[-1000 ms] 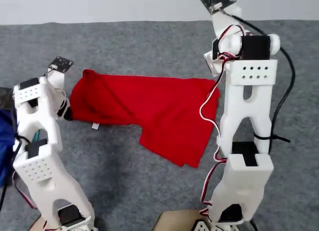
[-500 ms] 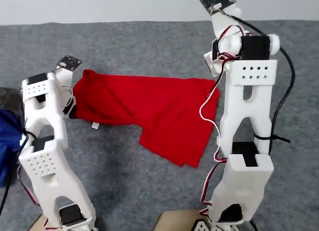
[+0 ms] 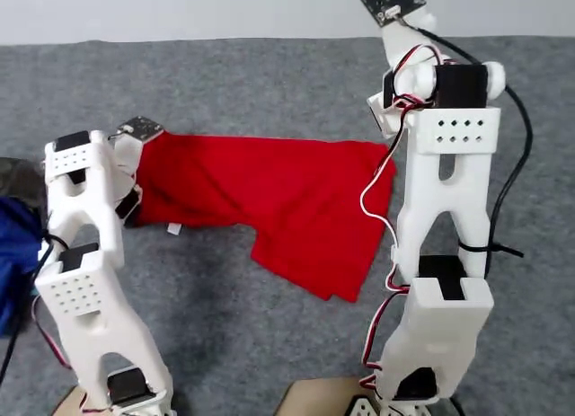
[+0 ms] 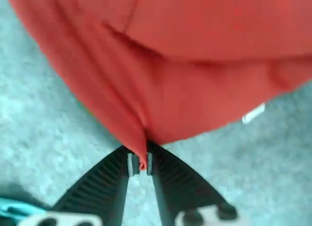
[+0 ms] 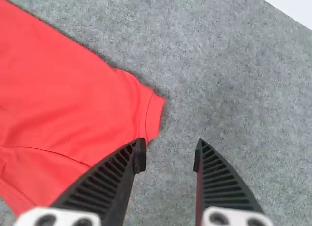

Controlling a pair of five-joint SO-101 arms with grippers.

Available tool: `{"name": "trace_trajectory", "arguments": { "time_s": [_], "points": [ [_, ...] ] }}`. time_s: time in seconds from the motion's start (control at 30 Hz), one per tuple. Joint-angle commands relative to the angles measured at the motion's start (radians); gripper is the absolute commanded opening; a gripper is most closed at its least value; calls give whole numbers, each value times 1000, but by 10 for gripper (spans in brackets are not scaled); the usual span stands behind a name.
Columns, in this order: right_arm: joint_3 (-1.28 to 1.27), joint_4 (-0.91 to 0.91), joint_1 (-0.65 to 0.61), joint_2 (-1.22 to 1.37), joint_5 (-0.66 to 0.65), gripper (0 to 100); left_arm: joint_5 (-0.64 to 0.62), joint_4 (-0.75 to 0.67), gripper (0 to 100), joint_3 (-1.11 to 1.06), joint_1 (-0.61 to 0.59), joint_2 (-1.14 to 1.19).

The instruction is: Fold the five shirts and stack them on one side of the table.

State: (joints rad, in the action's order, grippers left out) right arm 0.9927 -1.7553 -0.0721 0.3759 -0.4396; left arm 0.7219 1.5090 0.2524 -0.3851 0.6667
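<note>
A red shirt [image 3: 269,200] lies spread on the grey table [image 3: 269,84], roughly between the two arms, with one flap reaching toward the near edge. The left gripper [image 4: 139,162] is closed on a pinch of the shirt's left edge, and the fabric bunches into a ridge that runs up from the black fingers [image 4: 105,179]. A small white tag [image 4: 253,113] sticks out from the shirt's near hem, not far from that grip. The right gripper [image 5: 168,155] is open and holds nothing. It hangs over the shirt's far right corner (a sleeve end, by the look of its hem), with one fingertip at the cloth's edge and the other above bare table. At the table's left edge sits a blue bundle [image 3: 13,245], possibly another shirt, though too little of it shows to be sure.
</note>
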Motion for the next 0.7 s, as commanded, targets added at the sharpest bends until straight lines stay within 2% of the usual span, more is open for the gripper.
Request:
{"name": "trace_trajectory", "arguments": {
  "time_s": [0.0, 0.23, 0.53, 0.67],
  "points": [
    [0, -39, 10, -87, 14, 162, 32, 58, 5, 8, -46, -5],
    [-2, -39, 10, -147, 14, 162, 64, 80, 5, 8, -130, 3],
    [-5, -39, 10, -163, 14, 162, 66, 84, 9, 15, -138, -6],
    [-6, -39, 10, -163, 14, 162, 48, 104, 97, 68, -152, -6]
  ]
}}
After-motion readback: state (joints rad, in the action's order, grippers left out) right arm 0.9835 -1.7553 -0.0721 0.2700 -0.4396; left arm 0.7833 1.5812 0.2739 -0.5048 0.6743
